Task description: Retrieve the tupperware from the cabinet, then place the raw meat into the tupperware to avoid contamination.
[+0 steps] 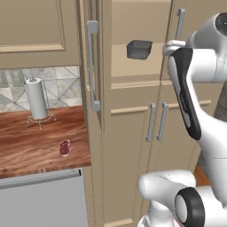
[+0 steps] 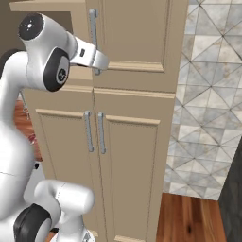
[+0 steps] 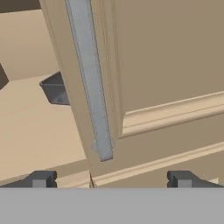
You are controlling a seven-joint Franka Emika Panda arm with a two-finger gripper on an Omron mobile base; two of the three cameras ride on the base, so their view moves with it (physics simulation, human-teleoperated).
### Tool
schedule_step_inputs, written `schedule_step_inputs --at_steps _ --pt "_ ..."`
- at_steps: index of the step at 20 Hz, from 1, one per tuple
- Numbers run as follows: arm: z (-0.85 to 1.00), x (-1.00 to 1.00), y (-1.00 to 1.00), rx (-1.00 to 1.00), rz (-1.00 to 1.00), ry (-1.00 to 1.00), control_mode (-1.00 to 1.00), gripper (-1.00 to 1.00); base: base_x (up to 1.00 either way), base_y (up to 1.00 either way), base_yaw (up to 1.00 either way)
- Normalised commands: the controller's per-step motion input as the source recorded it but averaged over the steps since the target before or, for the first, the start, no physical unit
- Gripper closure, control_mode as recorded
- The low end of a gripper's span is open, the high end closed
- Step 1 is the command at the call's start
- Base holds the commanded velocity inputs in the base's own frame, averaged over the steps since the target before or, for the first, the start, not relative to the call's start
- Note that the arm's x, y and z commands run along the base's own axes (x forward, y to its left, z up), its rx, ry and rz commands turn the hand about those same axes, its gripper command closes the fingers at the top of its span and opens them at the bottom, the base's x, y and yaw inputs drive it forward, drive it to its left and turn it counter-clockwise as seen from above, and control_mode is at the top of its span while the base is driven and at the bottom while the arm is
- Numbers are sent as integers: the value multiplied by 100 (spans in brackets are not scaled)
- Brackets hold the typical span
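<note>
**Getting the box out of the cabinet**

The robot is working at the tall cabinet. The upper left door is standing open in the middle of the left base view, and the upper right door is looking shut, or nearly so. The gripper is sitting at the bottom of the hand view with its jaws spread wide and holding nothing. The right door's long grey handle is running down the upper middle of that picture, right in front of the gripper.

The step in hand is probably reaching in for the box. To do it well, the gripper should be moving toward the left of the hand view, past the door edge and the handle, so it is not bumping them. Then it should be going in over the shelf and coming down with one finger on each side of a wall of the box. It may be easier if the right door is swung open first.

The box is sitting on the shelf, in the upper middle of the left base view. It is small, dark grey and low, with rounded corners. In the hand view only its corner is peeking out, at the left, behind the door edge.

The meat is lying on the wooden counter, at the lower left of the left base view. It is a small red and pink lump. A paper towel roll is standing behind it.
</note>
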Motion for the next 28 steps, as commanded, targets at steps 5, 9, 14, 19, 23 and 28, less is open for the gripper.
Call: schedule_step_inputs --at_steps 5,9,14,19,23,28 --pt "-14 58 0 0 1 0 -100 -100 0 0 0" --pt "-12 62 -1 0 1 0 -100 -100 0 0 0" --pt "-11 57 -4 1 1 0 -100 -100 0 0 0" --pt "-4 43 0 1 4 0 -100 100 0 0 0" --pt "-3 35 1 0 3 0 -100 100 0 0 0" --pt "-3 21 0 1 4 0 -100 100 0 0 0"
